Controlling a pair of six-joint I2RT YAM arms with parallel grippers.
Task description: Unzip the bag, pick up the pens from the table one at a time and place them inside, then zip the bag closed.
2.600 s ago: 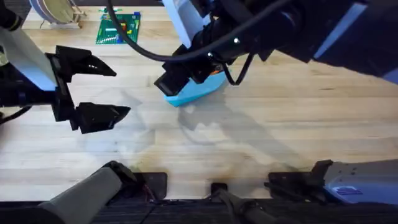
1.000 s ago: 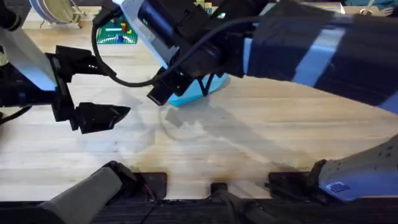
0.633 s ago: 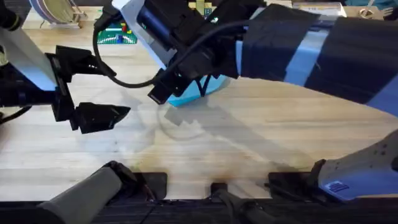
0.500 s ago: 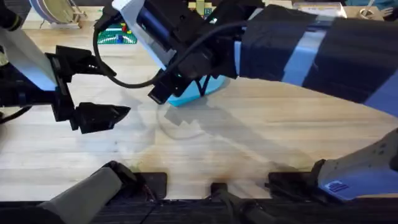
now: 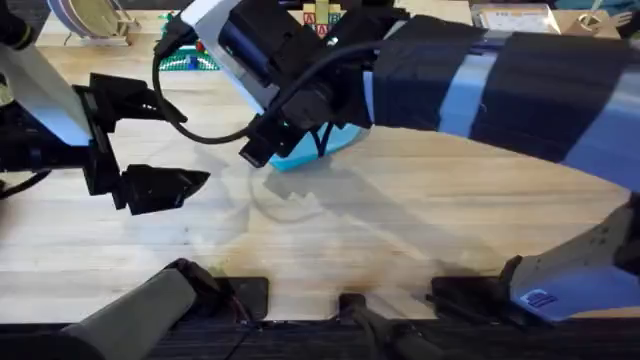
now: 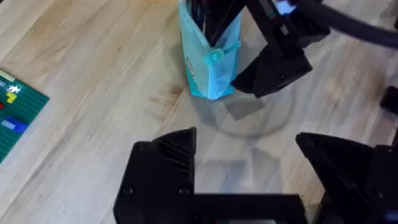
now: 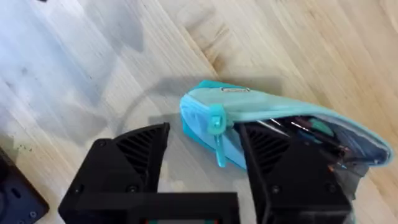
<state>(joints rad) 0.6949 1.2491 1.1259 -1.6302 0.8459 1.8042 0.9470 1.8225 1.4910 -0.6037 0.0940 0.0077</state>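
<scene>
Since the earlier frames my right arm has swung further across the bench [image 5: 420,230], while my left hand [image 5: 150,145] stays parked, fingers apart. My right hand [image 7: 199,152] hovers over the bag [image 7: 273,134], fingers apart astride its zipper pull [image 7: 216,127]; pens seem already inside. I judge closing is underway: next, pinch the pull and draw it along.

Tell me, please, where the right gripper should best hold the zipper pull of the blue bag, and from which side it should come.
Probably grip the small hanging pull tab at the bag's closed end, fingers either side of its flat faces. It dangles free below the slider, and the right gripper sits open around it.
</scene>
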